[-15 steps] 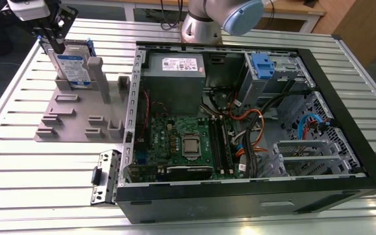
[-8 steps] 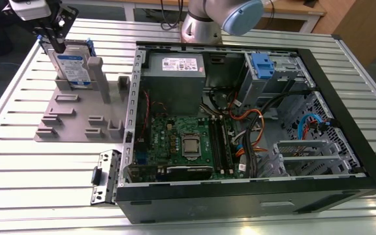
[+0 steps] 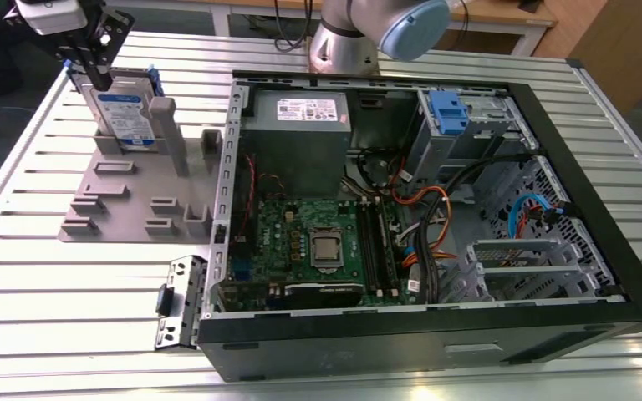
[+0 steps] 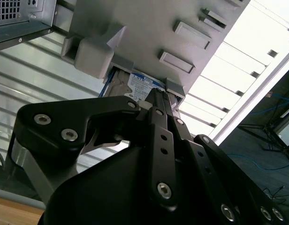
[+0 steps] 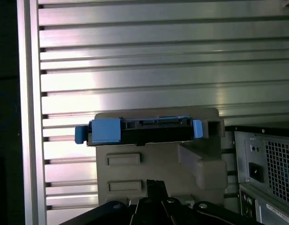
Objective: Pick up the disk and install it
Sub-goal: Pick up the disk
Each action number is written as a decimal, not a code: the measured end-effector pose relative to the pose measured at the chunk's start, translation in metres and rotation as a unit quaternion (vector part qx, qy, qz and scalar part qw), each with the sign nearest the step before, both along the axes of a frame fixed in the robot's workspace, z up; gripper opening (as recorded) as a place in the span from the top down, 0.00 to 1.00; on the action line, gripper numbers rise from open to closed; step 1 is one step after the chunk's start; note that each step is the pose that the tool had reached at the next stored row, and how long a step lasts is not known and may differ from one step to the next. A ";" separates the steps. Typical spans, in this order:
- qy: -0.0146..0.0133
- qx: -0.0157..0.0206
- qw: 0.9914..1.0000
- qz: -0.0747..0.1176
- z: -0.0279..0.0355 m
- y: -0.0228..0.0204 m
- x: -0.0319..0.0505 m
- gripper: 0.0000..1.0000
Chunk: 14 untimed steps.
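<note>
Tool [image 4: 156, 95] near upright disk [image 4: 140, 86], grey stand [image 4: 135, 28]

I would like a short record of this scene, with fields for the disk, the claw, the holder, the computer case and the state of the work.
disk: upright on its edge in the grey holder
claw: at the disk's top edge; shut, holding nothing
grey holder: on the slatted metal table, to the exterior view's left of the case
computer case: lying open, motherboard exposed
work: disk not yet installed in the case
</note>
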State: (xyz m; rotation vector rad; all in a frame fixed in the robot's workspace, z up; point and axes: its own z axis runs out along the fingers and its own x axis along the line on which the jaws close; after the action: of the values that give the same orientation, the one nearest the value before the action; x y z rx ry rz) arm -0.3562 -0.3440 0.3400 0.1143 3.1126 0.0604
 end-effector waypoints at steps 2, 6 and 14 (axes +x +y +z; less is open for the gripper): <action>0.000 0.000 1.000 0.000 0.0000 0.0000 0.0000 0.90; 0.000 0.000 1.000 0.006 0.0000 0.0000 0.0000 0.90; 0.000 0.000 0.999 0.038 0.0000 0.0000 0.0000 0.90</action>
State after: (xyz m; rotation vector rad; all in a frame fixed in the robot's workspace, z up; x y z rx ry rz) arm -0.3562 -0.3440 0.3399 -0.0038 3.1161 0.0619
